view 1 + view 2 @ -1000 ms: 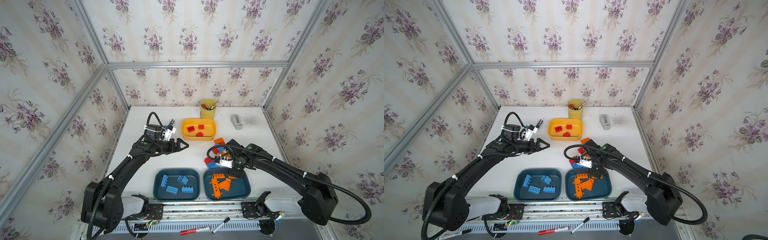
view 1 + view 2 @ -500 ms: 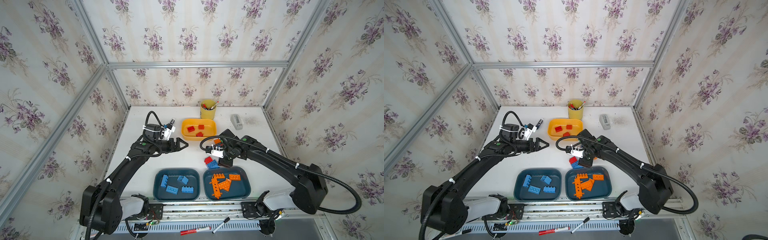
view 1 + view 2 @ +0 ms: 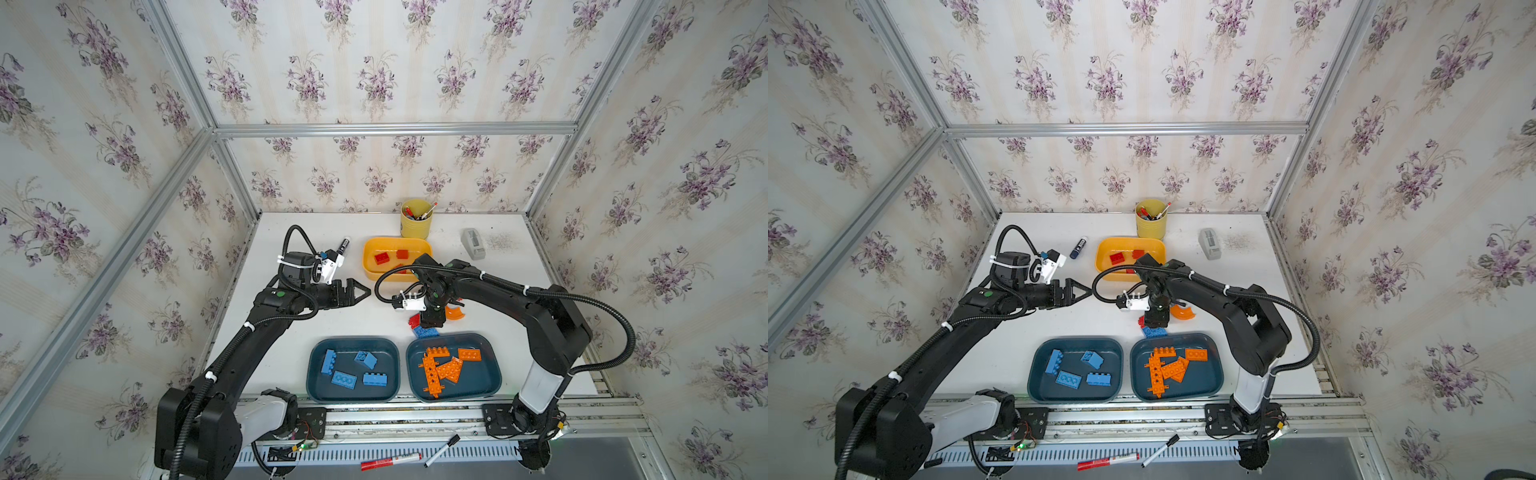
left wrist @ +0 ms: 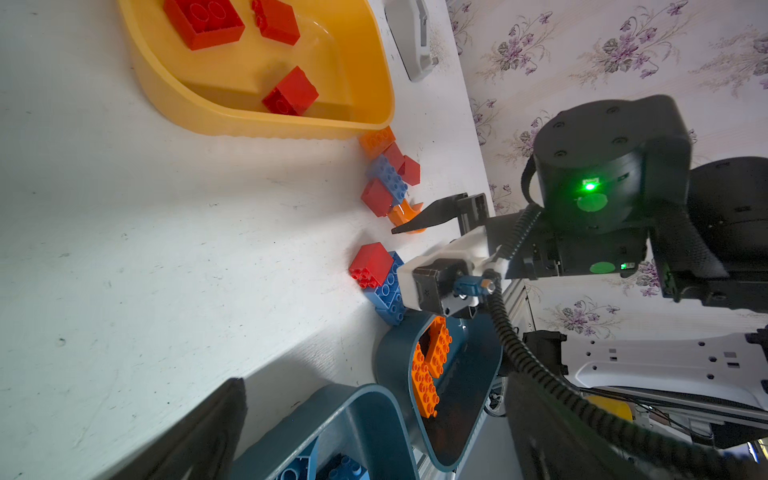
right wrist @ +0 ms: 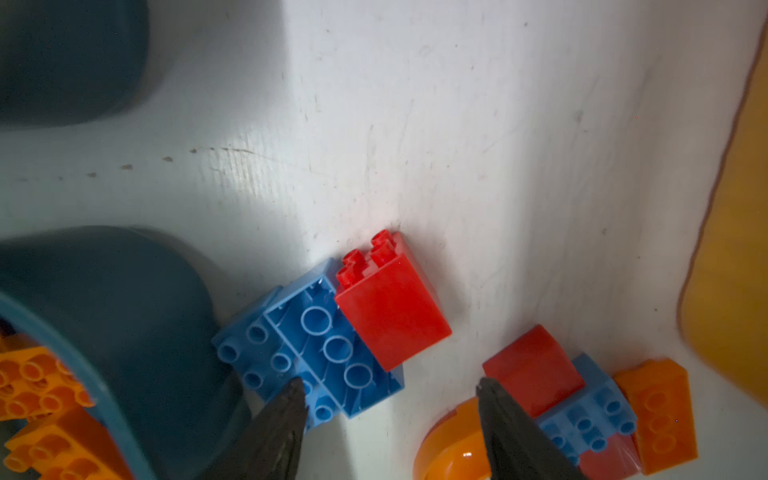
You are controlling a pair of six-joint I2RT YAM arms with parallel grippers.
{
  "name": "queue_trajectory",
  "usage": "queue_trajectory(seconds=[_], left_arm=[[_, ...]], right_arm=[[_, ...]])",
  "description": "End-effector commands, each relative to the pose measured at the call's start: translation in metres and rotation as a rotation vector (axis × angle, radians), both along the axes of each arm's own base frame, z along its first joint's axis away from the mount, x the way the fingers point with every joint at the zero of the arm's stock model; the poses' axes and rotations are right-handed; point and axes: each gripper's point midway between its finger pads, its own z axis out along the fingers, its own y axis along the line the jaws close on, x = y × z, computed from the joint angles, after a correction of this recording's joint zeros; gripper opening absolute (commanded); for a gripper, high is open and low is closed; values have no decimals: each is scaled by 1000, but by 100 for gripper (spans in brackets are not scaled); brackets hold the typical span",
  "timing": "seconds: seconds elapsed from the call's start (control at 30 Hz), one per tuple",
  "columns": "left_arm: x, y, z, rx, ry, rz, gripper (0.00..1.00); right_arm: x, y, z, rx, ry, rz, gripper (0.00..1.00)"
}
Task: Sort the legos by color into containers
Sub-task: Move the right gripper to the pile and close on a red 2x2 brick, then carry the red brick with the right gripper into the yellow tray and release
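My right gripper (image 5: 390, 386) points down at the loose legos and is open over bare table, holding nothing. One fingertip is by a blue brick (image 5: 328, 345) with a red brick (image 5: 390, 307) leaning on it. The other is by a curved orange piece (image 5: 453, 436) and a red (image 5: 536, 365), blue (image 5: 590, 411) and orange (image 5: 660, 411) cluster. The yellow container (image 3: 370, 257) holds red bricks. One teal container (image 3: 311, 374) holds blue bricks, the other (image 3: 494, 374) orange ones. My left gripper (image 3: 361, 292) hovers open and empty left of the pile.
A yellow cup of pens (image 3: 416, 220) and a grey block (image 3: 473, 244) stand at the back of the table. A marker (image 3: 343, 246) lies left of the yellow container. Two more markers (image 3: 390, 461) lie on the front rail.
My right gripper has swung from above the teal container of orange bricks over to the loose pile, and its jaws have widened. The left arm has barely moved.
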Motion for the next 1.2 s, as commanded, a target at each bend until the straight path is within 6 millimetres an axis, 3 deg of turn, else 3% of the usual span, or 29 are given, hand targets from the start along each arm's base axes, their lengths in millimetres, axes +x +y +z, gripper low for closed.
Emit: queue_trajectory(seconds=[0.0, 0.2, 0.57, 0.97, 1.17], left_arm=[[1, 2, -1, 8, -16, -6, 99], [2, 6, -2, 8, -12, 2, 99], [3, 8, 2, 8, -15, 10, 99], [0, 10, 4, 19, -18, 13, 99], [-1, 11, 2, 23, -14, 13, 99]], right_arm=[[5, 6, -2, 1, -12, 46, 69], [11, 11, -15, -18, 6, 63, 68], [22, 30, -13, 30, 15, 61, 65], [29, 37, -21, 22, 77, 55, 46], [28, 37, -26, 14, 95, 47, 45]])
